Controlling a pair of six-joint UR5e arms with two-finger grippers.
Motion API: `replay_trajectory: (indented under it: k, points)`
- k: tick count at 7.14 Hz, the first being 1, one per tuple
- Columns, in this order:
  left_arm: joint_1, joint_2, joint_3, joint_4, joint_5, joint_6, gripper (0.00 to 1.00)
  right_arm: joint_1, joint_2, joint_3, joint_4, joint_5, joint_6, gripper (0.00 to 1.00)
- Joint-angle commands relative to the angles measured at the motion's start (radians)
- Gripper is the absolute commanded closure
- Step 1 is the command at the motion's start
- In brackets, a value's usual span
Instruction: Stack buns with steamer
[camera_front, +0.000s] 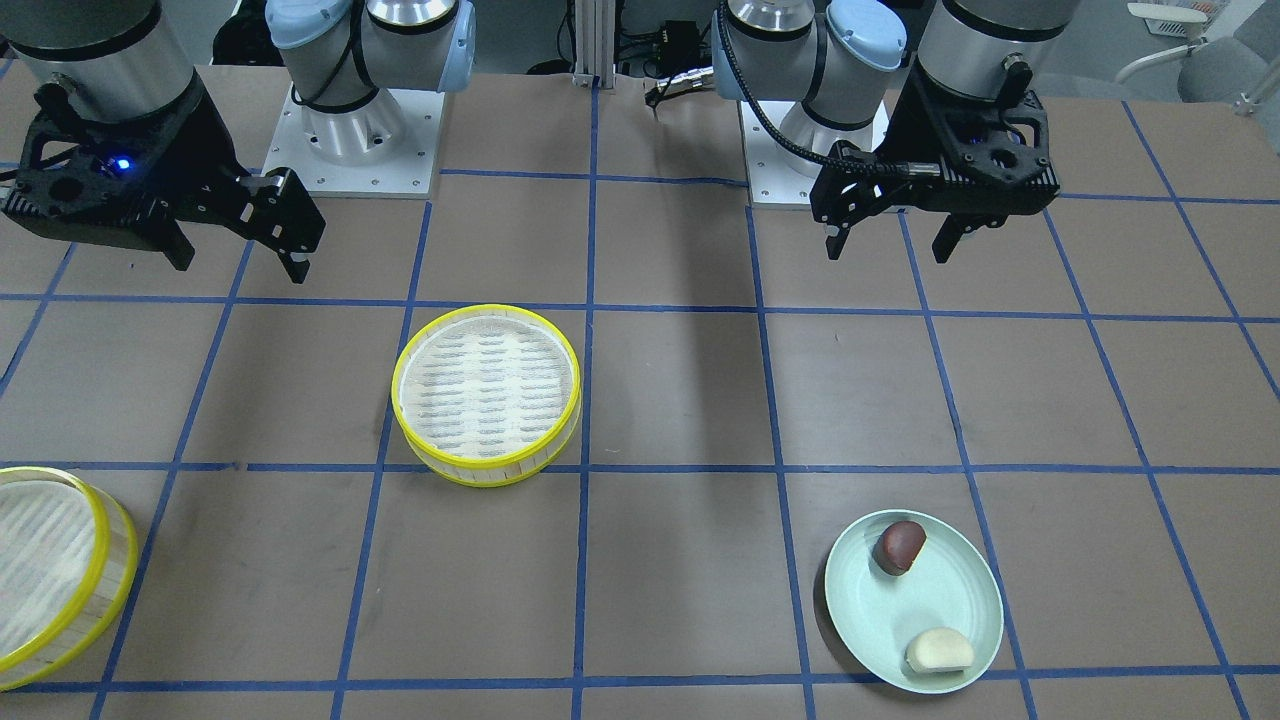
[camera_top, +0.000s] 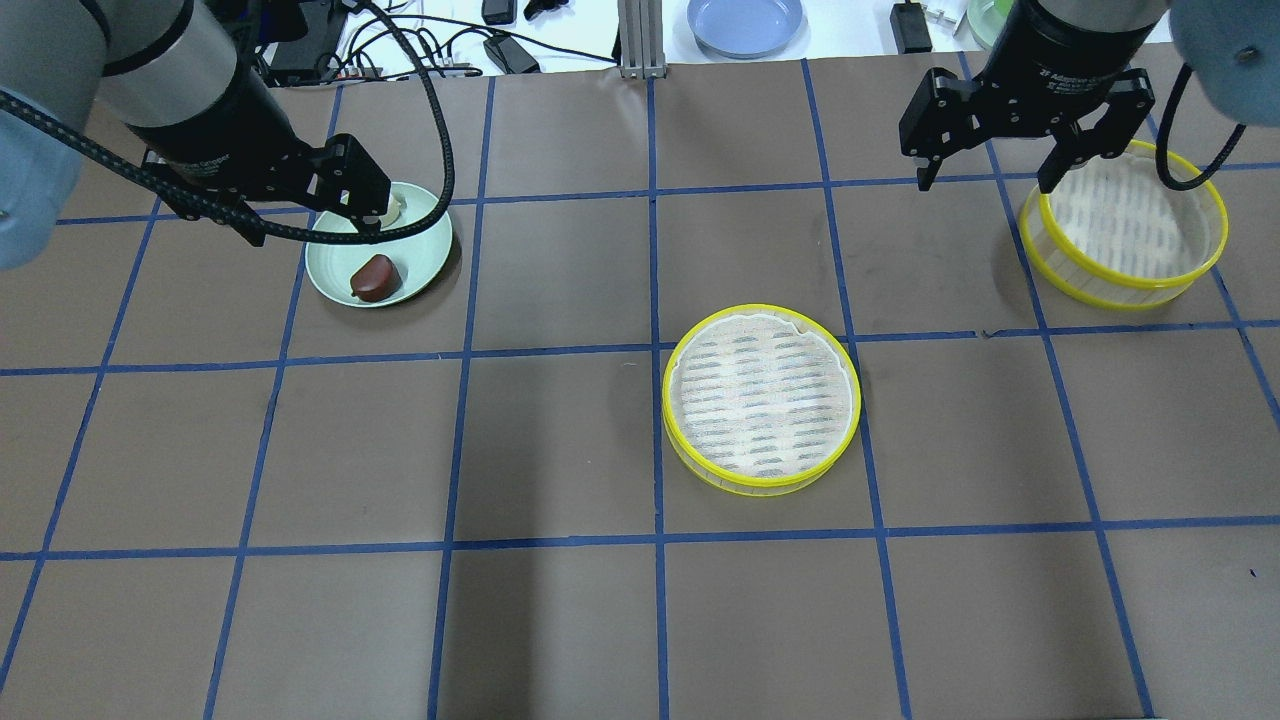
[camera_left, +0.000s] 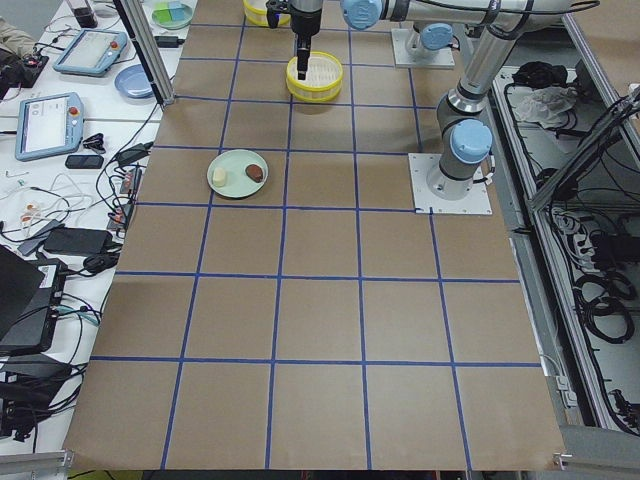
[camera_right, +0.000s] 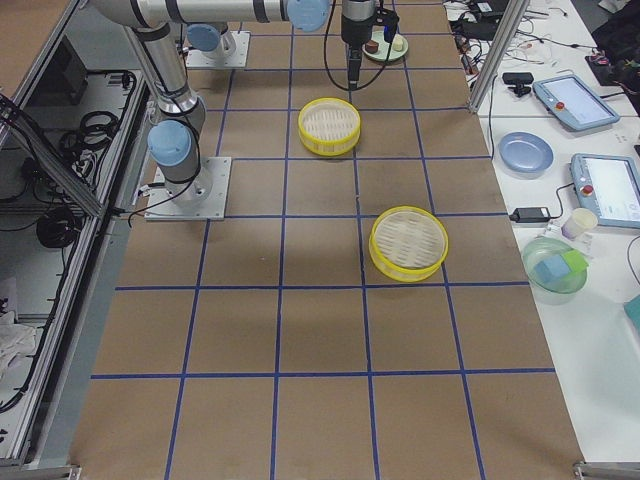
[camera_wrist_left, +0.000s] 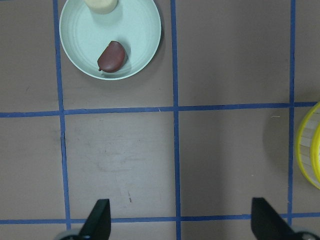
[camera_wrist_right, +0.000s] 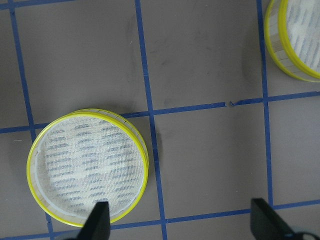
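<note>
The dark reddish-brown bun (camera_front: 899, 547) and the cream-white bun (camera_front: 940, 650) lie on a mint-green plate (camera_front: 985, 590). In the overhead view the brown bun (camera_top: 375, 278) shows whole, and the cream bun (camera_top: 393, 208) is partly hidden behind my left gripper (camera_top: 312, 228). That gripper is open and empty above the table, short of the plate (camera_wrist_left: 145, 30). One steamer tray (camera_top: 760, 398) stands empty mid-table. The other tray (camera_top: 1125, 225) stands far right, beside my right gripper (camera_top: 985, 182), which hovers open and empty. The right wrist view shows both trays (camera_wrist_right: 87, 167) (camera_wrist_right: 297, 40).
Blue tape lines (camera_top: 655, 350) grid the brown table cover. A blue plate (camera_top: 745, 22), cables and devices lie on the white bench beyond the far edge. Both arm bases (camera_front: 360, 140) (camera_front: 810, 150) stand at the robot's side.
</note>
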Motion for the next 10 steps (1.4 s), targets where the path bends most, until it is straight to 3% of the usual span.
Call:
replay_trajectory:
  k: [1, 3, 5, 6, 9, 10]
  points:
    - [-0.001, 0.001, -0.002, -0.002, 0.004, 0.0, 0.0, 0.0, -0.001, 0.0, -0.002, -0.002, 0.006, 0.0]
    - [0.012, -0.002, -0.006, 0.001, 0.001, 0.006, 0.0, -0.029, 0.004, -0.001, -0.009, -0.017, -0.003, 0.0]
    - [0.019, -0.005, -0.006, 0.001, 0.005, 0.011, 0.0, -0.18, 0.005, -0.003, -0.021, -0.013, -0.048, 0.0]
    - [0.025, -0.01, -0.006, 0.007, 0.001, 0.014, 0.0, -0.234, 0.025, -0.003, -0.043, -0.016, -0.161, 0.0]
    - [0.088, -0.049, -0.005, 0.039, -0.001, 0.028, 0.0, -0.394, 0.132, -0.003, -0.216, -0.063, -0.331, 0.0]
    - [0.146, -0.092, -0.006, 0.115, -0.001, 0.058, 0.0, -0.455, 0.163, -0.003, -0.28, -0.077, -0.333, 0.0]
